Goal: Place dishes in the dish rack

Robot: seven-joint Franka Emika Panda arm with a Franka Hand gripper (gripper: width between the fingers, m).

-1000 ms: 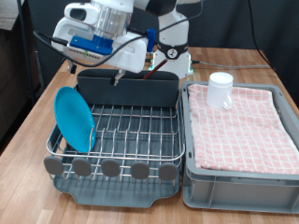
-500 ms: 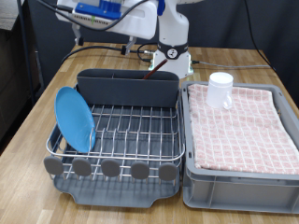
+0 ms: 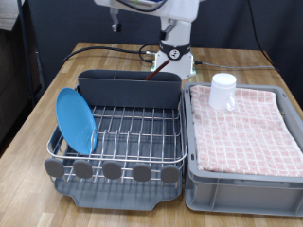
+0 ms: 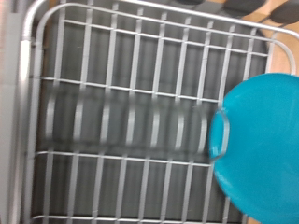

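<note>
Wooden counter (image 3: 28, 156) carried one dish rack (image 3: 118, 132); one blue plate (image 3: 75, 120) was propped upright at its left end, one white mug (image 3: 223, 92) sat on the checked cloth (image 3: 241, 128). Gripper was barely seen at the exterior view's top; jaws were open.

place: robot lab | evidence: wooden table (image 3: 38, 142), black curtain backdrop (image 3: 71, 24), loose cables (image 3: 99, 47)

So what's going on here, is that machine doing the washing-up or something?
A robot arm is loading a dish rack. The blue plate already stands on edge in the rack, at the exterior view's left. The white mug sits on the checked cloth in the grey bin beside it. The arm is up at the top of the picture, holding nothing that shows; its gripper is mostly out of frame.
</note>
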